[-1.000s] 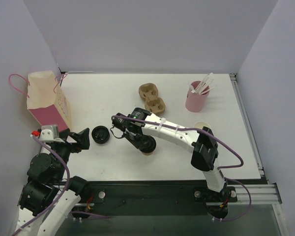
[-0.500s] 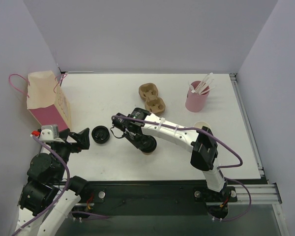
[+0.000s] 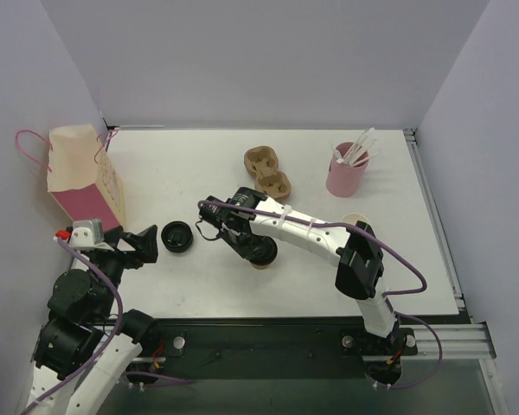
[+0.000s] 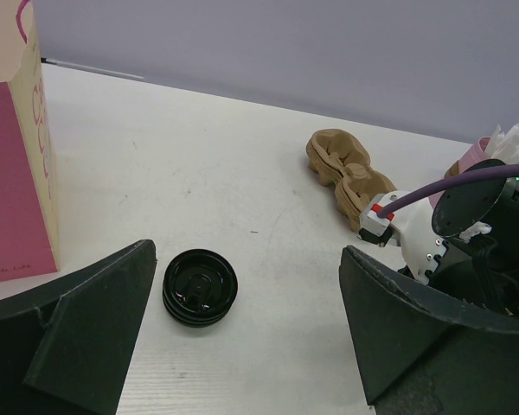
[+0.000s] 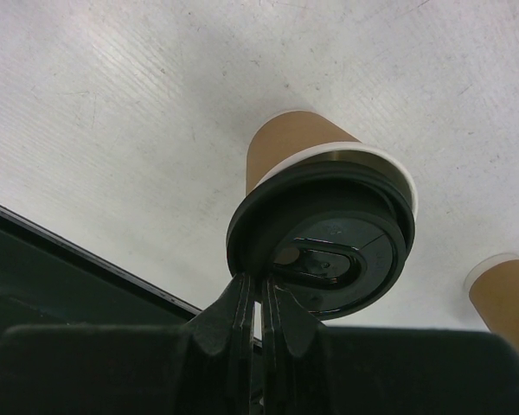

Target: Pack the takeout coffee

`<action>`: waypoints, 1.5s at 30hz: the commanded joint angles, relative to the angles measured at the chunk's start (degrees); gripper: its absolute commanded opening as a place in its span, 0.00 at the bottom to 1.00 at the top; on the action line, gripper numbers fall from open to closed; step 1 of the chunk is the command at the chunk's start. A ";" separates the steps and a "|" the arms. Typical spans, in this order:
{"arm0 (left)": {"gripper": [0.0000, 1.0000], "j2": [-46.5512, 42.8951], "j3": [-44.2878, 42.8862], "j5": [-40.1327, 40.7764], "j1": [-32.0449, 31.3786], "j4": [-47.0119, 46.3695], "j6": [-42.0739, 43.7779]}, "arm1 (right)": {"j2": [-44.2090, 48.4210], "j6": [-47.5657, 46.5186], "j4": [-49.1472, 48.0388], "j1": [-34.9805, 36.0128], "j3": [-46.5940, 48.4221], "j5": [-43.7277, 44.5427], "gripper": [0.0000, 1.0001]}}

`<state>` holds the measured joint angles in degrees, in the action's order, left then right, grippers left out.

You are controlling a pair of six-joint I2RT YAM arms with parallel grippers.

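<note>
A kraft-brown cup (image 5: 294, 143) stands on the table with a black lid (image 5: 329, 246) lying over its mouth; part of the white rim still shows beyond the lid's edge. My right gripper (image 5: 261, 281) is shut on the lid's near rim; in the top view it (image 3: 258, 252) covers the cup. A second open kraft cup (image 5: 502, 294) stands beside it, partly behind the right arm in the top view (image 3: 355, 220). My left gripper (image 4: 246, 328) is open and empty, high over the table near a stack of black lids (image 4: 200, 287).
A pink and cream paper bag (image 3: 82, 173) with pink handles stands at the far left. A brown two-hole pulp tray (image 3: 267, 171) and a pink cup with white sticks (image 3: 346, 173) stand at the back. The lid stack (image 3: 176, 236) lies between the arms.
The right wrist has shifted very slightly over the cup, still holding the lid. The left arm has not moved.
</note>
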<state>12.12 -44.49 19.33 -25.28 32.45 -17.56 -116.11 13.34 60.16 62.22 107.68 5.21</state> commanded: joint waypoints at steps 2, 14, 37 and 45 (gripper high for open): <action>0.97 0.01 -0.16 0.44 0.40 -0.72 -0.10 | 0.36 -0.51 2.50 -0.78 1.31 2.70 0.03; 0.97 0.36 -0.16 0.18 0.40 -0.81 -0.10 | 1.15 -1.04 2.33 -1.13 2.10 4.01 0.23; 0.92 9.92 0.72 -16.04 0.40 -2.38 -5.28 | 19.43 4.50 -10.76 -13.15 -15.38 -3.36 0.52; 0.85 30.23 5.20 -36.01 -0.30 -17.30 -14.95 | 28.05 6.16 -27.37 -20.81 -32.34 -20.40 0.62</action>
<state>36.32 -41.63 -4.64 -25.30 25.71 -26.74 -91.22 17.69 41.56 43.38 79.70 -5.58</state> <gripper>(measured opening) 0.849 0.597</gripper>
